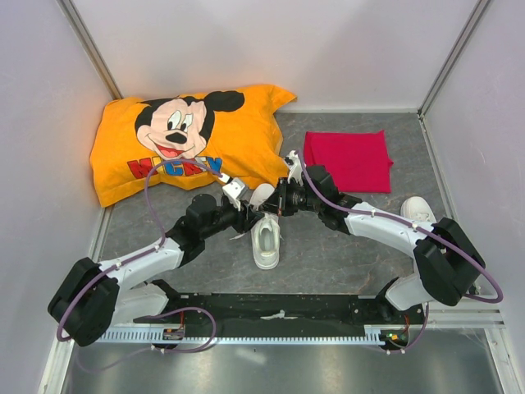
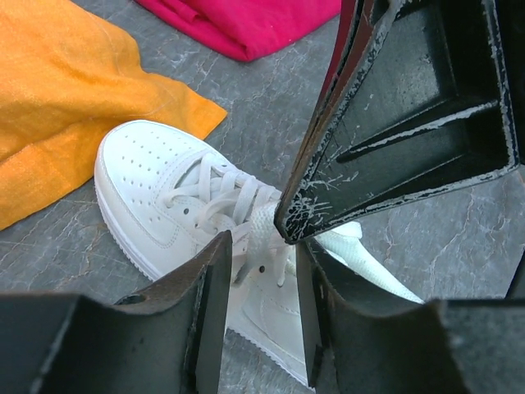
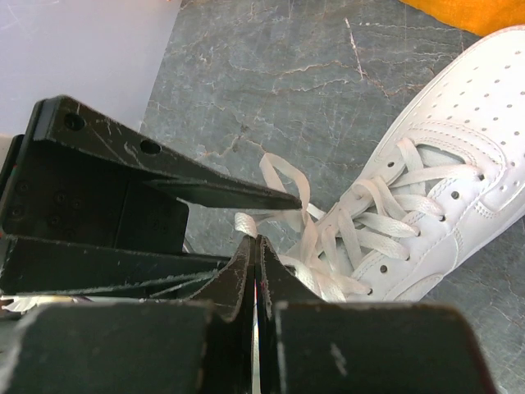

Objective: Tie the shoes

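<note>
here, left end effector (image 2: 262,250) half open astride a shoe lace (image 2: 259,220), right end effector (image 3: 256,246) clenched shut beside it

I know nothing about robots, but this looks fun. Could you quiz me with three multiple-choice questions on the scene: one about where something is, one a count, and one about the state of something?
1. Seen from above, where is the red cloth relative to the orange pillow?
A) on top of it B) to its right C) tucked beneath it

2. How many white shoes does the overhead view show?
A) one B) four C) two

3. How do the right gripper's jaws stand?
A) shut B) wide open C) hidden from every camera

Answers:
1 B, the cloth lies flat to the right of the pillow.
2 C, one is at the centre and another is partly hidden by the right arm.
3 A, its wrist view shows the fingers pressed together, apparently pinching a lace.
</note>
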Available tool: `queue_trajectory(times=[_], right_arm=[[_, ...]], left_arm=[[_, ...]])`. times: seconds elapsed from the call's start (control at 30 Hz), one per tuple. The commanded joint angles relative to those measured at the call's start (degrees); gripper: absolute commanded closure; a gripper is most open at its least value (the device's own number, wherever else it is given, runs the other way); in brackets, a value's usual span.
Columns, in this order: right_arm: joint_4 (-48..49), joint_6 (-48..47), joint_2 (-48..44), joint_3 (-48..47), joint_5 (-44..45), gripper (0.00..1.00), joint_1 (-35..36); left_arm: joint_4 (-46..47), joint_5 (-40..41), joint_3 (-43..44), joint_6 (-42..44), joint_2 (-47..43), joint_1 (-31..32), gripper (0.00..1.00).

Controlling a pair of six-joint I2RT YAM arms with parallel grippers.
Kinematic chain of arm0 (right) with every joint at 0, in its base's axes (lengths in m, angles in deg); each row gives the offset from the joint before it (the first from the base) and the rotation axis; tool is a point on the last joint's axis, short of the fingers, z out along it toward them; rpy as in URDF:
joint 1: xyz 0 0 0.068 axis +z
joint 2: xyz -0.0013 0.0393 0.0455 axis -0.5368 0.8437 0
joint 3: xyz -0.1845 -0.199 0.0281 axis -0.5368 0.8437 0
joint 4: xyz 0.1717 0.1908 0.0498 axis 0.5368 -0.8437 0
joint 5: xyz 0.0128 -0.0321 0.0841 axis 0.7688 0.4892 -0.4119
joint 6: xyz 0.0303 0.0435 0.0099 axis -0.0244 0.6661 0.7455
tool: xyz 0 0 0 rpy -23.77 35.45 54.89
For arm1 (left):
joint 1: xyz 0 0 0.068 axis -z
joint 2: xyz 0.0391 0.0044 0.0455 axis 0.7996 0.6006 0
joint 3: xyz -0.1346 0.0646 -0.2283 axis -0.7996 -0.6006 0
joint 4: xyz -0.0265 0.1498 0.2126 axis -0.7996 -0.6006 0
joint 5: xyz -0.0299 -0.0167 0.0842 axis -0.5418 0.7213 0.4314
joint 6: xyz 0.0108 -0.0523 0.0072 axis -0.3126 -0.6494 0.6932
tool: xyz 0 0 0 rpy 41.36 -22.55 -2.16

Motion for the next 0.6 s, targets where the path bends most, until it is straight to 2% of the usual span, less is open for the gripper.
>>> queue_trajectory(times=[0.0,0.1,0.37,0.47,0.53,0.57], right_arm=[[2.02,1.48,-0.95,0.78,0.49,1.0,-0.06],[2.11,1.92,-0.69,0.78,1.11,1.0,-0.06],[2.55,3.67,0.37,0.0,1.11,1.0,-0.14],[2.99,4.55,0.8,-0.18,0.59,1.0,-0.23],[3.17,4.73,0.98,-0.27,0.14,1.0,-0.49],[2.99,4.99,0.98,-0.18,0.14,1.0,-0.58]], left_arm=[[3.94,-0.14,0.1,-2.77,-0.87,0.29,0.49],[4.56,-2.08,-0.25,-3.39,-1.58,0.29,0.42],[7.37,-0.95,-0.08,-4.53,0.26,0.56,0.38],[8.69,0.45,0.01,-4.71,1.67,0.82,0.39],[9.39,1.78,0.01,-4.79,2.11,0.82,0.44],[9.75,1.95,-0.25,-4.62,2.37,0.82,0.49]])
